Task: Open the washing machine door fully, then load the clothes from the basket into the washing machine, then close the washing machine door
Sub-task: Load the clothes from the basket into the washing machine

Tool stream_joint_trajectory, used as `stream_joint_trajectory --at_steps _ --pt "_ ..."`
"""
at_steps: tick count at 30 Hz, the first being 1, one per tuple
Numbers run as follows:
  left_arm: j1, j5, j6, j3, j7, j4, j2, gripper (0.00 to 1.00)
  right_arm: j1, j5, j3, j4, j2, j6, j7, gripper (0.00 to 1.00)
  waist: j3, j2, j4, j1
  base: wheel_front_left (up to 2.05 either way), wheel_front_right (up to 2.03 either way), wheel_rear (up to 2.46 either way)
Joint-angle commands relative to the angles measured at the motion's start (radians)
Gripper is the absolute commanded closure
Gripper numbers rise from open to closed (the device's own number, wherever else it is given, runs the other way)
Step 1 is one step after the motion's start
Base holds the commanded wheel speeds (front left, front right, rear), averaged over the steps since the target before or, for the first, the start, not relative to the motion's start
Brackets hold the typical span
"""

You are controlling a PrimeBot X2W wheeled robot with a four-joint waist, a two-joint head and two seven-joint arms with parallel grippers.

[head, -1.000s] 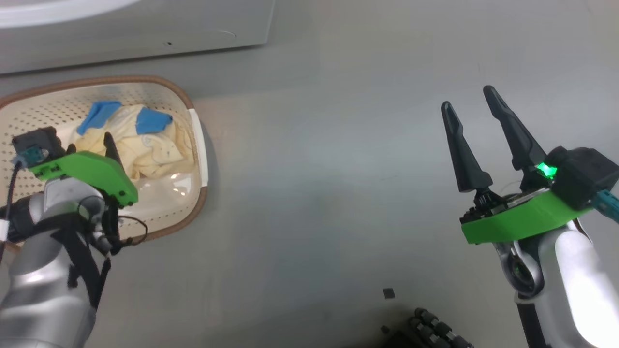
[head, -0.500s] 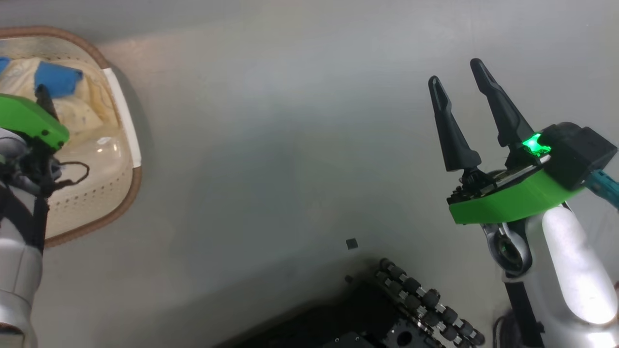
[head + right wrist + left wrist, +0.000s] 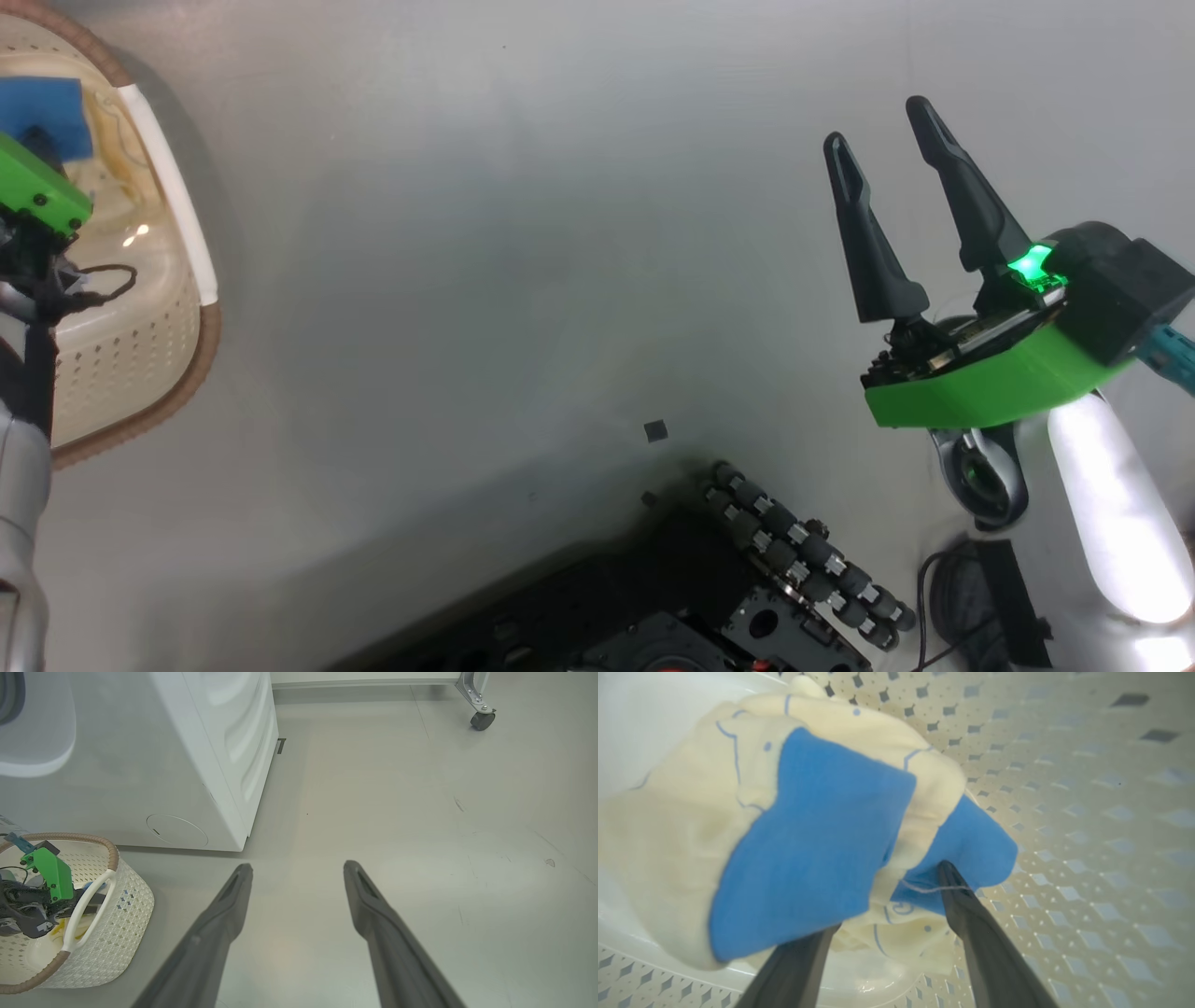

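Your left tool (image 3: pixel 889 896) is down inside the basket (image 3: pixel 1087 812) with its jaws released and spread. It sits astride a bunched fold of the clothes (image 3: pixel 812 826): one finger is tucked under the big blue patch, and the other lies against the smaller blue flap, where a loose pale thread crosses it. Nothing is pinched yet. If you close here, you may catch only the thin blue edge, and the soft bundle could slide out as you lift. The thread could also snag on the finger and drag the garment when you let go in the drum. Push deeper and the tips may jam in the perforated wall or bottom, and since the basket looks light, it could tip or come up with the cloth. That one cream garment is all the basket holds, heaped toward one side on the glossy bottom. Your right tool (image 3: pixel 878 121) hangs released and empty over the bare floor (image 3: pixel 513 233), well apart. The basket stands on the floor just beside the washer (image 3: pixel 224 742). I cannot tell from these views whether the door is fully open.
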Motion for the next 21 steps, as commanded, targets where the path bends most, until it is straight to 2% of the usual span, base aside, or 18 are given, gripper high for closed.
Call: stream_joint_trajectory --at_steps 1,2,3,4,5,13,21 --pt "0.01 0.005 0.015 0.01 0.002 0.002 0.025 0.0 0.061 -0.007 0.002 -0.031 -0.008 0.003 -0.008 0.0 0.003 0.0 0.003 0.0 0.0 0.0 0.0" --pt "0.005 0.007 0.024 0.009 -0.006 0.007 0.024 0.1 0.065 -0.008 0.002 -0.035 -0.008 0.003 -0.008 0.0 0.004 0.0 0.004 0.0 0.0 0.0 0.0" --pt "0.002 0.009 0.03 0.008 -0.016 0.01 0.022 0.51 0.069 -0.009 0.001 -0.039 -0.008 0.003 -0.008 0.0 0.005 0.0 0.005 0.0 0.0 0.0 0.0" --pt "0.002 0.009 0.032 0.007 -0.02 0.014 0.018 0.73 0.073 -0.01 0.0 -0.042 -0.008 0.003 -0.008 0.0 0.006 0.0 0.005 0.0 0.0 0.0 0.0" --pt "0.001 0.011 0.036 0.005 -0.028 0.018 0.016 1.0 0.075 -0.01 -0.001 -0.044 -0.008 0.003 -0.008 0.0 0.006 0.0 0.006 0.0 0.0 0.0 0.0" --pt "0.001 0.021 0.056 -0.002 -0.106 0.035 0.012 1.0 0.066 -0.011 -0.008 -0.052 -0.008 0.003 -0.007 0.0 0.008 0.0 0.016 0.0 0.0 0.0 0.0" --pt "0.015 0.02 0.039 0.001 -0.231 0.025 -0.008 1.0 0.033 -0.017 -0.006 -0.043 -0.014 0.003 -0.007 0.0 -0.015 0.0 0.047 0.0 0.0 0.0 0.0"
